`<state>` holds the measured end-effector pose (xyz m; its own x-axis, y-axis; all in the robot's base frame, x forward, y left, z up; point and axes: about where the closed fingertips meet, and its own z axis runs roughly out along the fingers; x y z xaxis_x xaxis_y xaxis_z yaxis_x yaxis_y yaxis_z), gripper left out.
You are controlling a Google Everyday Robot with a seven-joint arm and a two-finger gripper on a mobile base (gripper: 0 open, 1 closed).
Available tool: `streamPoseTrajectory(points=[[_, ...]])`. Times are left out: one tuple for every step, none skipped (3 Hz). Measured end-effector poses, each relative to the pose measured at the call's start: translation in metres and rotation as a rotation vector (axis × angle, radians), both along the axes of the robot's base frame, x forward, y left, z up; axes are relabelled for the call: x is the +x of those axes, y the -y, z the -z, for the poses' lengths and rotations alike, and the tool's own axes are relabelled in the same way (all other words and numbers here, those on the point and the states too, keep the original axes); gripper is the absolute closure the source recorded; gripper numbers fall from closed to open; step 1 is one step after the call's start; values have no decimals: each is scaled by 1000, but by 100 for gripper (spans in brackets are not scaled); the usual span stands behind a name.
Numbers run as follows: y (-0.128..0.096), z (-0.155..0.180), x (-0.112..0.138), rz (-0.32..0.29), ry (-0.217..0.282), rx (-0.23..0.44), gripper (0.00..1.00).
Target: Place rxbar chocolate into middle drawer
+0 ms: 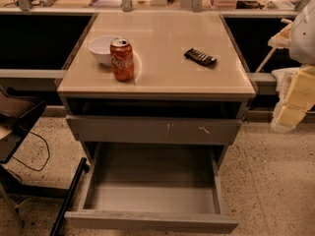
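The rxbar chocolate (200, 56), a flat black bar, lies on the right half of the beige cabinet top (162, 77). The middle drawer (152, 199) is pulled out wide open below, with a bare grey floor and a plain front panel. Nothing lies in it. My gripper (289, 113) shows as pale cream parts at the right edge of the view. It is beside the cabinet, higher than its top, to the right of and apart from the bar.
A red cola can (121, 59) stands on the left of the top, with a white bowl (103, 48) just behind it. A shut grey drawer front with pale scratches (152, 130) sits above the open drawer. A dark chair and cable (19, 132) stand at the left.
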<state>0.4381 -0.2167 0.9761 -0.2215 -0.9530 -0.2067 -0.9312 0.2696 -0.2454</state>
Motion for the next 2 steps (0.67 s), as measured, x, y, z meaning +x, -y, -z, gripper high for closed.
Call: streamPoseTrajectory(points=[[0,0,0,0,0,0,0],[1,-4,16,-1,24,-4,0]])
